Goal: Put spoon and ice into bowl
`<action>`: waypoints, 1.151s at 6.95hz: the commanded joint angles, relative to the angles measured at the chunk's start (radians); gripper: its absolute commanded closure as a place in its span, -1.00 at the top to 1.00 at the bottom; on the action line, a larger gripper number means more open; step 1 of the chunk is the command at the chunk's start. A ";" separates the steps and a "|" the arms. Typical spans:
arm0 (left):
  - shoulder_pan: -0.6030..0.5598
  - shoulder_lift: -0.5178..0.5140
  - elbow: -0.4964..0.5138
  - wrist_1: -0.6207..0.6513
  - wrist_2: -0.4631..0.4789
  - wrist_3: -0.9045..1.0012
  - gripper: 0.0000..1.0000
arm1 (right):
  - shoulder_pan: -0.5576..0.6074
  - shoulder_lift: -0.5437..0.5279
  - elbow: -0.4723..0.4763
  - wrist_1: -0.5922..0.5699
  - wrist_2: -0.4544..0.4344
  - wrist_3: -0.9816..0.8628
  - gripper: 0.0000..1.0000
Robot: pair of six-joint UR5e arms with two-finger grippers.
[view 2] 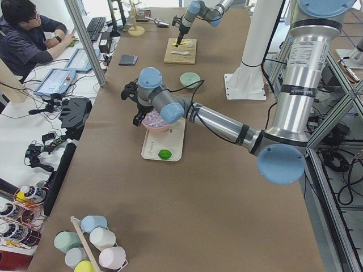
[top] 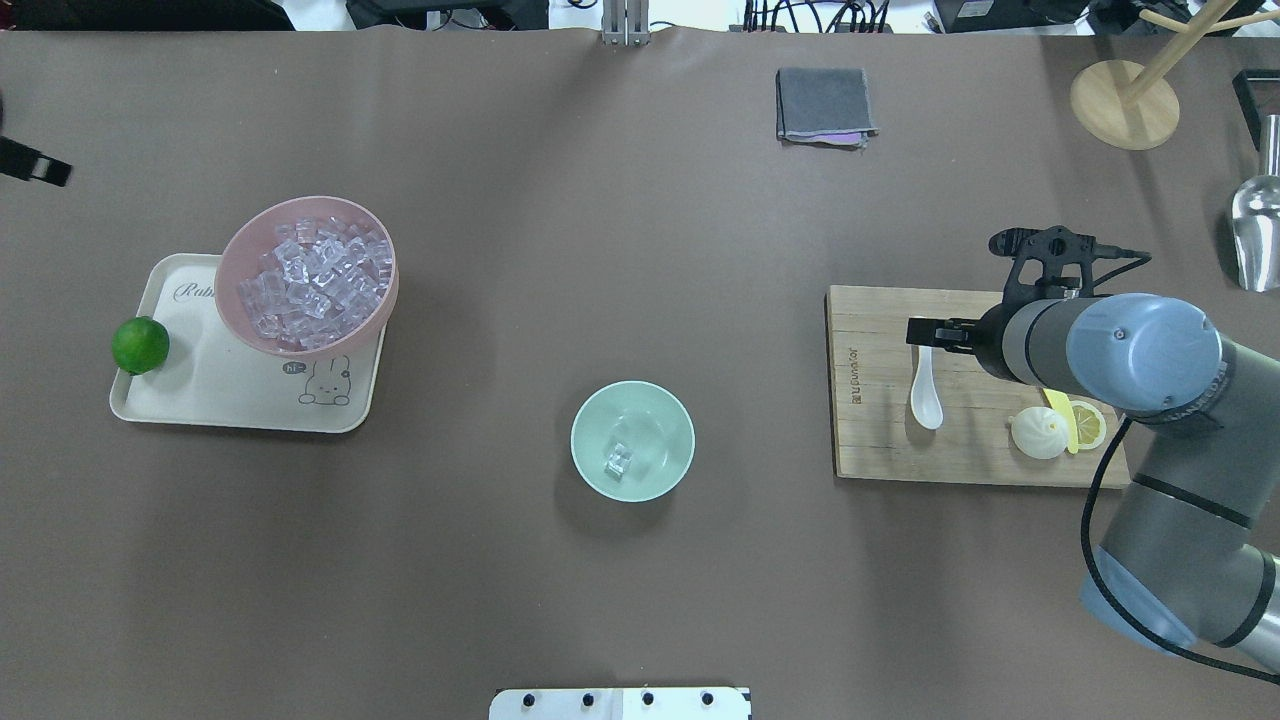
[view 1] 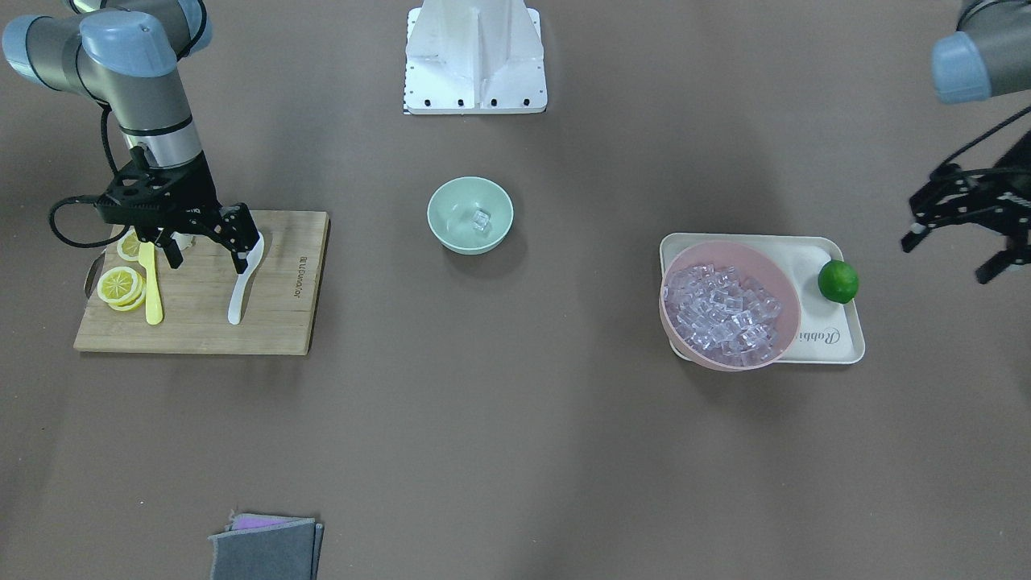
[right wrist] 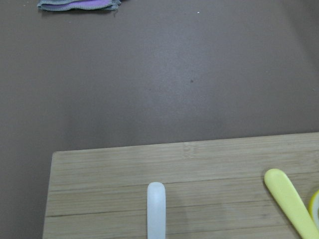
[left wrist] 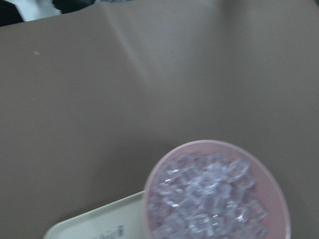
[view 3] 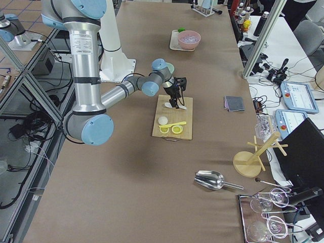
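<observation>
One ice cube (view 1: 481, 219) sits in the bowl (view 1: 451, 238), so I judge that half done. The spoon (view 1: 242, 283) lies on the right-hand cutting board (view 1: 282, 322); the right gripper (view 1: 208, 258) hovers over it, spread and empty. The left gripper (view 1: 950, 258) hangs released

White spoon (top: 926, 390), clear ice (top: 619, 459), mint-green bowl (top: 662, 410), pink bowl (view 1: 729, 253), grey cloth (top: 822, 100) seemingly purple-lined

The cream tray (top: 215, 385) on the desk's left bears script lettering reading "Rabbi", with the rest hidden behind the pink bowl (top: 306, 275). Its drawn rabbit (top: 322, 380) has a speech bubble that seems to say "hi". The cutting board (top: 880, 445) on the right carries a brand mark too small to read.
</observation>
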 commanded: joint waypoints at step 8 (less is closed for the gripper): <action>-0.104 0.050 0.059 0.029 -0.005 0.177 0.96 | -0.050 0.027 -0.139 0.141 -0.081 0.038 0.06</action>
